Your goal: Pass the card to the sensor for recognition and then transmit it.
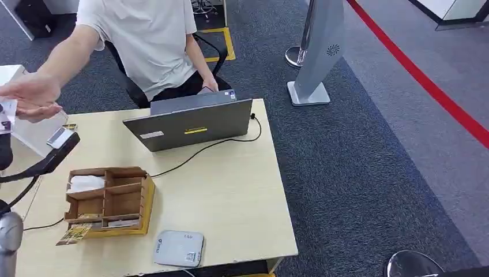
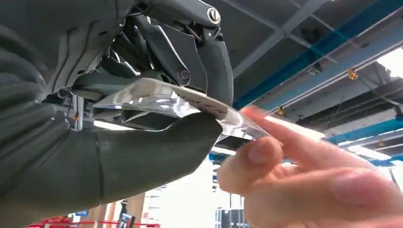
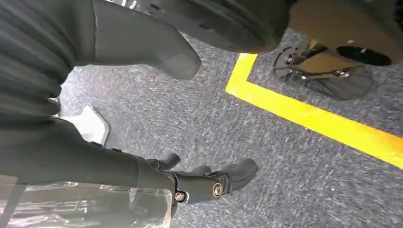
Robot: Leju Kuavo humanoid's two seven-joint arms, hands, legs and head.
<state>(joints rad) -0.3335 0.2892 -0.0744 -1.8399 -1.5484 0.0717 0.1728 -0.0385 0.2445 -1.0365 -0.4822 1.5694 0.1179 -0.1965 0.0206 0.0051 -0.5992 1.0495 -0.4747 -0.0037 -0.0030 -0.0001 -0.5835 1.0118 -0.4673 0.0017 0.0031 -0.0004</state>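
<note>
One card (image 2: 161,97) in a clear sleeve, pinched by the left robot hand (image 2: 142,95), person's hand (image 2: 304,180) touching its far edge (nine o'clock of the table (image 1: 230,190)), right robot hand (image 3: 199,183) open above carpet.

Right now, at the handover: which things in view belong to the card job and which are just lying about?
Job:
- card, gripped by the left hand
- person's hand, fingers touching the card's free end
- sensor, on the table's near edge

Lying about:
- laptop with cable
- wooden organizer
- loose card beside it
- right hand, holding nothing, over the carpet
</note>
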